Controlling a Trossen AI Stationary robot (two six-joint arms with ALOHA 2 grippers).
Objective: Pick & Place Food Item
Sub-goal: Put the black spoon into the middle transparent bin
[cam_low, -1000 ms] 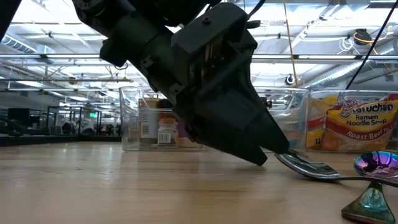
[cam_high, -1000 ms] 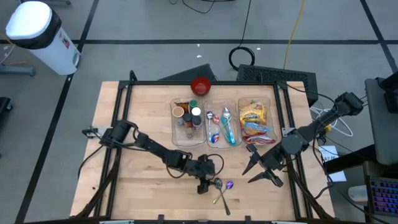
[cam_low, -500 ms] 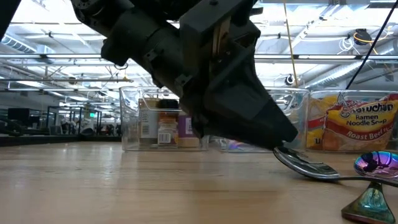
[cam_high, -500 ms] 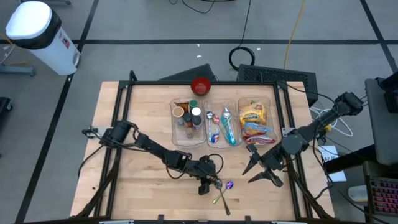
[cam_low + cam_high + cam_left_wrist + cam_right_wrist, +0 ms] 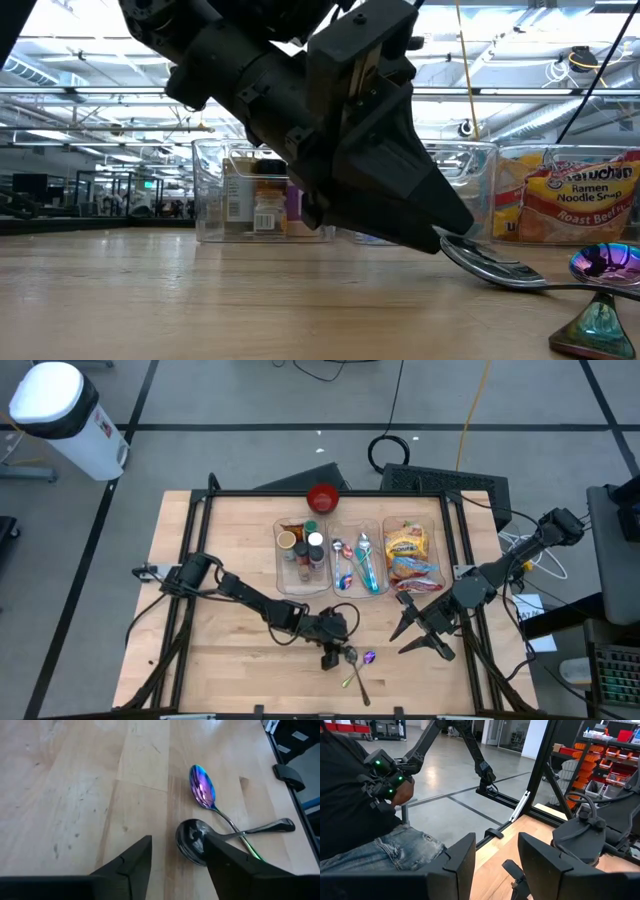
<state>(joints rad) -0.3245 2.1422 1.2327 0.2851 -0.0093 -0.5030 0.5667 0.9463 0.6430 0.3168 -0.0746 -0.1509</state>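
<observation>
While the left gripper (image 5: 172,857) hangs spread just before the shiny silver metal spoon (image 5: 195,841), whose handle crosses the iridescent purple spoon (image 5: 202,787) beyond, closing could drag both.

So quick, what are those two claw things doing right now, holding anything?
Left gripper: open, empty, low over the silver spoon on the table.
Right gripper: open, empty, waiting near the table's right edge.
</observation>
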